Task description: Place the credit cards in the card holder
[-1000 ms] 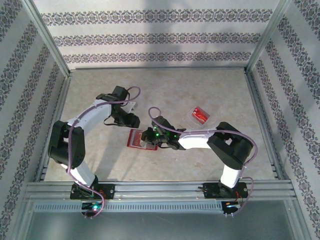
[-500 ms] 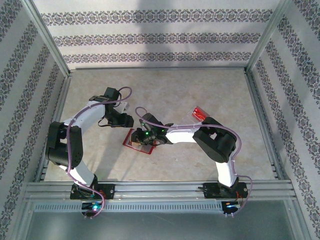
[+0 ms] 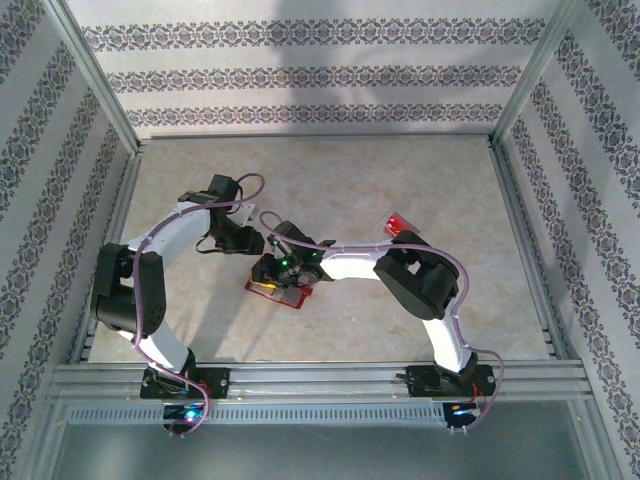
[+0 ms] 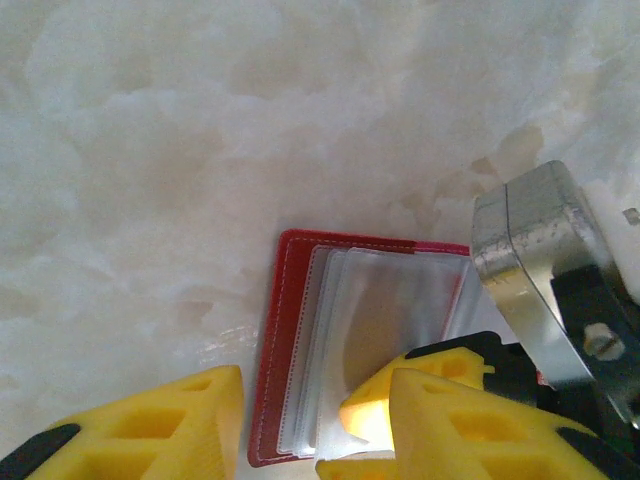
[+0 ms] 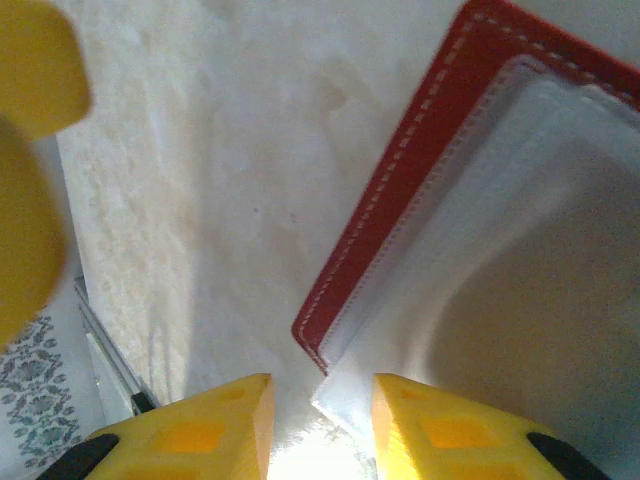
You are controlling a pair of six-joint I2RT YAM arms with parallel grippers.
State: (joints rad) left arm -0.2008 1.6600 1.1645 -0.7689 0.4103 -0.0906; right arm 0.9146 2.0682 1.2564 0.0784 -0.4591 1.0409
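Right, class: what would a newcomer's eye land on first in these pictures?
The red card holder, lying open with clear sleeves up, near the middle of the table. The left claw and right claw hang over it, close together. Their bright yellow fingers stand apart.

Table top (image 3: 400, 180): pale beige, marbled stone look, matte; same mottled surface in the left wrist view (image 4: 200, 120) and the right wrist view (image 5: 180, 150).
Clear plastic tray (image 3: 387, 224): on the table, right of centre, only partly visible.
Back wall (image 3: 320, 70), left wall (image 3: 50, 150), right wall (image 3: 600, 150): white paper with dark floral bands.
Metal posts (image 3: 95, 75) at the back corners, slanting outward.
Metal rails (image 3: 320, 378) along the near edge.
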